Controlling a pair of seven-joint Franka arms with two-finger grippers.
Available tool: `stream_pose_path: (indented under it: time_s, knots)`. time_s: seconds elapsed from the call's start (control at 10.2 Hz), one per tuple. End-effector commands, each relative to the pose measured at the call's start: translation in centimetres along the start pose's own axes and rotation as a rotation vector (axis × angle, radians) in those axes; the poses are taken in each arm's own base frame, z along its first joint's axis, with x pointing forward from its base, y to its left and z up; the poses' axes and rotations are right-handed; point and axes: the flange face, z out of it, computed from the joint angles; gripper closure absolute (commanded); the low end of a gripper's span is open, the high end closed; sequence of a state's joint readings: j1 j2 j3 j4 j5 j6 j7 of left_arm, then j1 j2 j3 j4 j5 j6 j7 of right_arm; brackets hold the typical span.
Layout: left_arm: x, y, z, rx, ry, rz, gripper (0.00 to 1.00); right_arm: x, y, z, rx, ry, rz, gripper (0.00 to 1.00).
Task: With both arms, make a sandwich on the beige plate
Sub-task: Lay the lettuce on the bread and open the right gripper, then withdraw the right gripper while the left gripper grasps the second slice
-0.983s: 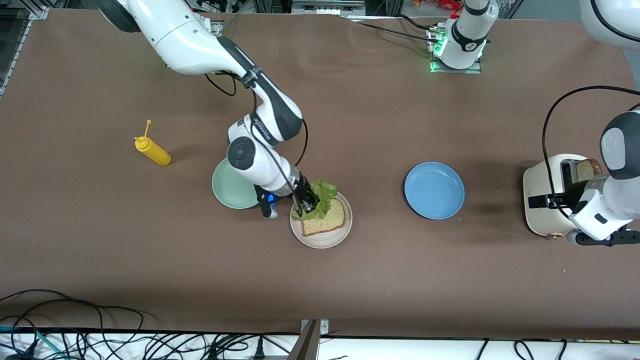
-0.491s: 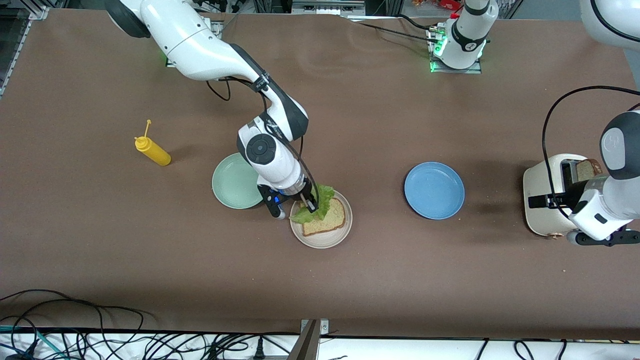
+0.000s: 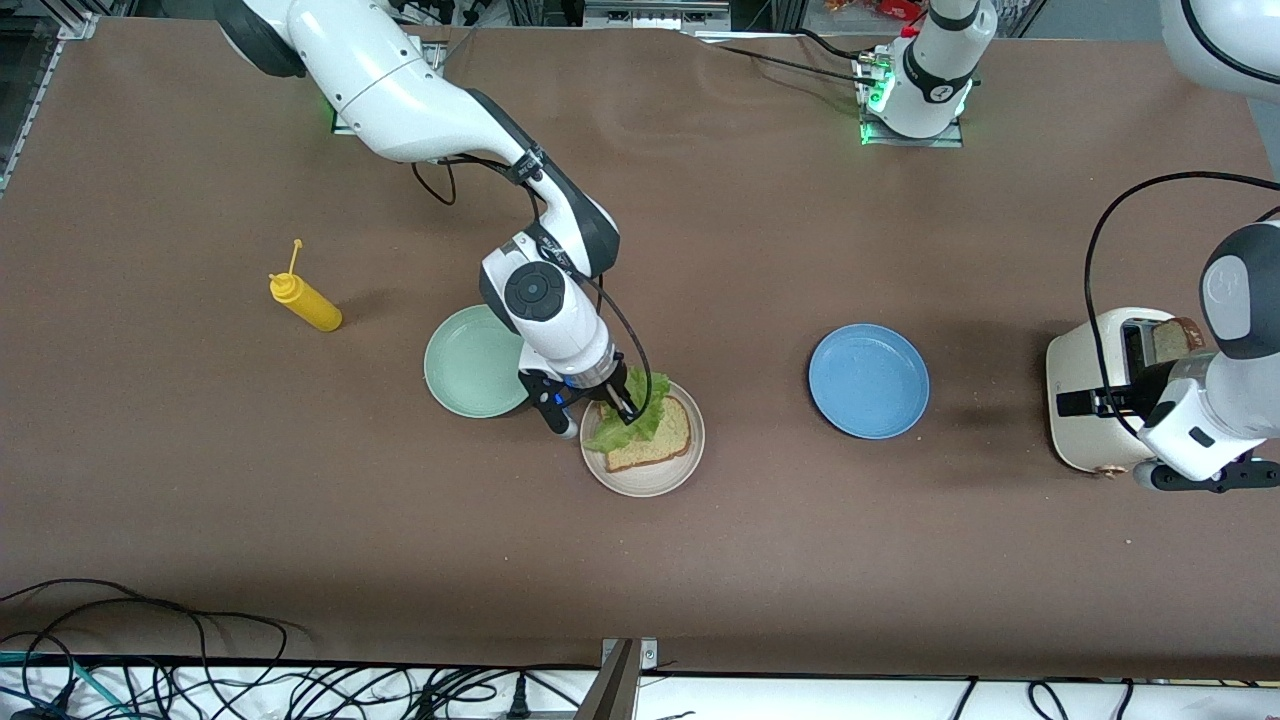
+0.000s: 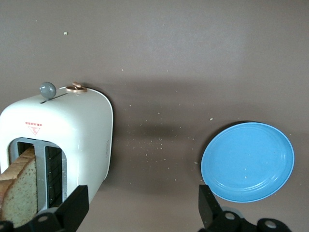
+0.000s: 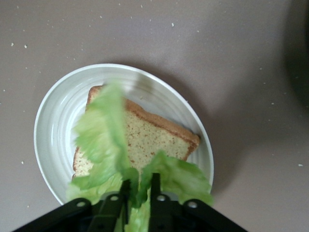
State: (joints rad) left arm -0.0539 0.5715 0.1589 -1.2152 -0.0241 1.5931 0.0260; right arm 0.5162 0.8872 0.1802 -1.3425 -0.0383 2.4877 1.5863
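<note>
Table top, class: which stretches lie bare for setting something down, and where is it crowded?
Bare brown table runs nearer the front camera than all the plates, and between the beige plate and the blue plate. Crowded: the right claw with lettuce over the bread slice, beside the mint-green plate. The left claw, open, waits over the toaster.

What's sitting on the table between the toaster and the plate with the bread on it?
Only the blue plate, empty, lies between the toaster and the beige plate; the front view shows it.
</note>
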Motion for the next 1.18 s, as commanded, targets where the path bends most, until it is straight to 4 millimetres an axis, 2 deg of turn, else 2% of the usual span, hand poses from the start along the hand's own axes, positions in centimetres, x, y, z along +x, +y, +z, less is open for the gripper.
stream_pose_path:
  time_s: [0.0,0.2,0.29,0.49,0.59,0.69,0.79,0.98,1.08]
  knots:
    - [-0.6,-0.2,-0.5,0.032,-0.002,-0.001,0.00,0.1,-0.8,0.0,0.022,0.017,0.006,0.15]
    - [-0.6,-0.5,-0.6,0.034,-0.001,-0.007,0.00,0.8,-1.3,-1.6,0.028,0.022,0.007,0.14]
    - [-0.6,-1.2,-0.8,0.034,0.005,-0.014,0.00,2.8,-1.5,-2.9,0.009,0.031,0.026,0.14]
    - [-0.9,-4.7,-1.3,0.037,0.013,-0.046,0.00,6.4,-1.6,-7.6,-0.072,0.048,0.010,0.14]
    - [-1.4,-6.8,-1.7,0.074,0.016,-0.033,0.00,7.9,-1.0,-9.9,-0.149,0.040,-0.051,0.14]
    - [-1.5,-8.9,-1.5,0.077,0.010,0.030,0.00,10.0,-0.3,-13.0,-0.211,-0.007,-0.111,0.15]
    - [-1.9,-11.2,-0.8,0.066,0.001,0.062,0.00,11.7,0.5,-16.9,-0.247,-0.061,-0.200,0.15]
    - [-2.8,-12.3,0.7,0.062,0.042,0.073,0.00,17.9,4.1,-23.8,-0.366,-0.161,-0.341,0.13]
    - [-4.4,-12.8,2.3,0.062,0.096,0.086,0.00,21.0,6.3,-26.7,-0.396,-0.246,-0.401,0.00]
